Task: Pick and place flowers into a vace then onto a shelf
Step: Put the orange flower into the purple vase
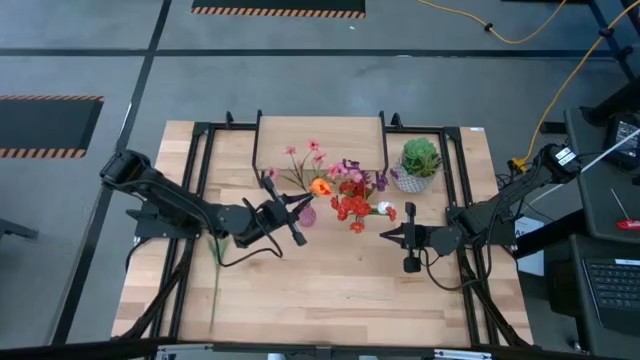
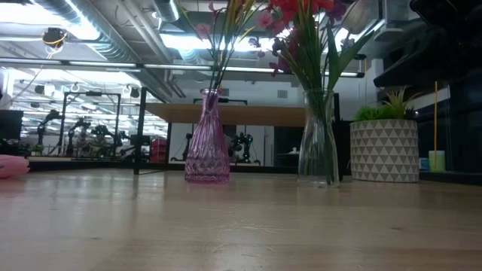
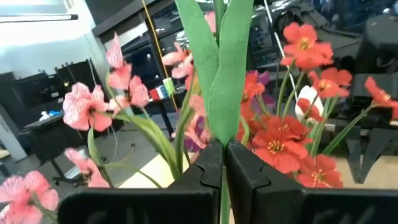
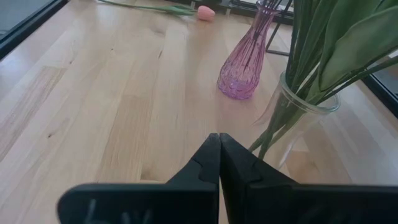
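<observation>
**Left claw pinches a stem over the pink vase**

The left claw [image 3: 222, 163] is clenched on a green stem with broad leaves [image 3: 217, 68] rising straight out of its fingertips; in the high view it sits just beside the pink vase [image 1: 306, 214], among the flowers [image 1: 345, 195]. The right claw [image 1: 409, 243] is clenched on nothing, waiting near the clear vase [image 4: 298, 118].

The stems are probably light and springy, the fabric leaves soft (they will likely bend rather than snap), so the sensible hold is low on the bare stem, below the leaves. Both vases look like glass, narrow-necked and tippy: a sideways nudge could topple them.

The held stem's long axis runs up away from the fingertips. One pink tulip [image 1: 216, 270] lies loose on the tabletop [image 1: 330, 290], its stem running front to back near the left arm. The shelf [image 1: 320, 135] stands behind the vases, bare.
</observation>
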